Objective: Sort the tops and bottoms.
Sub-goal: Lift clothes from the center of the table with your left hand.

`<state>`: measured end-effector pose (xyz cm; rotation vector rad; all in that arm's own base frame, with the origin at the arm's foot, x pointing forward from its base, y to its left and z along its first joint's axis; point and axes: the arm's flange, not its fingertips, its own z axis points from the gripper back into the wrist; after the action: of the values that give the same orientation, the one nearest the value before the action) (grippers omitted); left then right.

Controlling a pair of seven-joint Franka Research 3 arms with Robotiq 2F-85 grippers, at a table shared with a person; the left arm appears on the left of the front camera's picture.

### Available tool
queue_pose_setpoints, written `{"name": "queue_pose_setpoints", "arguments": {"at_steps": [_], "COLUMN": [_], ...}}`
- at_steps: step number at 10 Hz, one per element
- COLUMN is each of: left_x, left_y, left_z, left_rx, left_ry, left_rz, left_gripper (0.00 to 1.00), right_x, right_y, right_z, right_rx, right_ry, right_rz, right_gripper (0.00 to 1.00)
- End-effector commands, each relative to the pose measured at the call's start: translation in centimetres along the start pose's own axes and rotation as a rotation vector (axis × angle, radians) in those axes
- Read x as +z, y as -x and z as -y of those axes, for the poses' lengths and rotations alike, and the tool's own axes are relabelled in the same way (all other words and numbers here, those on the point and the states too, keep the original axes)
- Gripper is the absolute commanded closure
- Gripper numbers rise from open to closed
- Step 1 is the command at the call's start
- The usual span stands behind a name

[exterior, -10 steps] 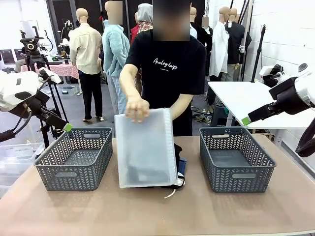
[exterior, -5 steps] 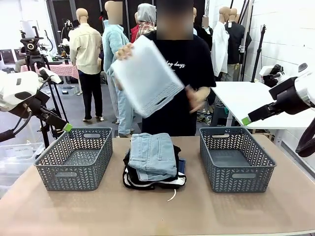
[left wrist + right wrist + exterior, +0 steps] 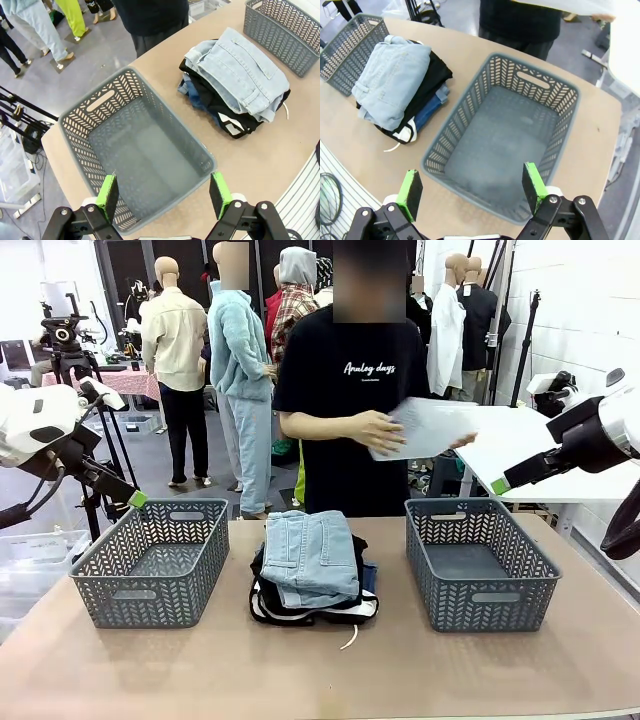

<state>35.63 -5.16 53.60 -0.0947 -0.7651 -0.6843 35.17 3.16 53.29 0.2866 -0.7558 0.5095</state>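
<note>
Table [image 3: 320, 680] middle holds tops [image 3: 263, 588] beneath jeans [image 3: 310, 555], between left pincer [image 3: 163, 192] and right pincer [image 3: 470, 185].

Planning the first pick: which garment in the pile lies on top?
The folded light blue jeans; the black garment and darker blue denim lie beneath them.

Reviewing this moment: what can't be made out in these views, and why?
- Front view: the light denim on top covers the rest of the pile; only edges show, so count and kinds stay unclear.
- Left wrist view: the white, black-trimmed top shows just a corner under darker clothes.
- Right wrist view: the person's pale basket is cut by the top edge.
</note>
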Motion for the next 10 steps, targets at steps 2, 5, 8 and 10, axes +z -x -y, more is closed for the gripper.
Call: {"name": "queue_pose_setpoints", "arguments": {"at_steps": [2,5,8,10], "left_x": [0.06,0.06,0.06,0.06], "left_y": [-0.01,-0.01,-0.01,-0.01], "left_z": [-0.19,-0.19,-0.19,-0.19], "left_rx": [0.001,0.001,0.001,0.001], "left_ry": [-0.004,-0.004,-0.004,-0.004], "left_rz": [0.010,0.010,0.010,0.010], "left_gripper": [0.06,0.06,0.06,0.06], "right_x": [-0.12,-0.12,-0.12,-0.12], "right_y": [-0.05,-0.05,-0.05,-0.05], "right_z": [0.01,0.01,0.01,0.01], "right_rx": [-0.004,-0.004,-0.004,-0.004], "right_ry": [-0.012,-0.012,-0.012,-0.012], "right_rz": [0.006,0.006,0.006,0.006], "right_gripper": [0.00,0.00,0.00,0.00]}}
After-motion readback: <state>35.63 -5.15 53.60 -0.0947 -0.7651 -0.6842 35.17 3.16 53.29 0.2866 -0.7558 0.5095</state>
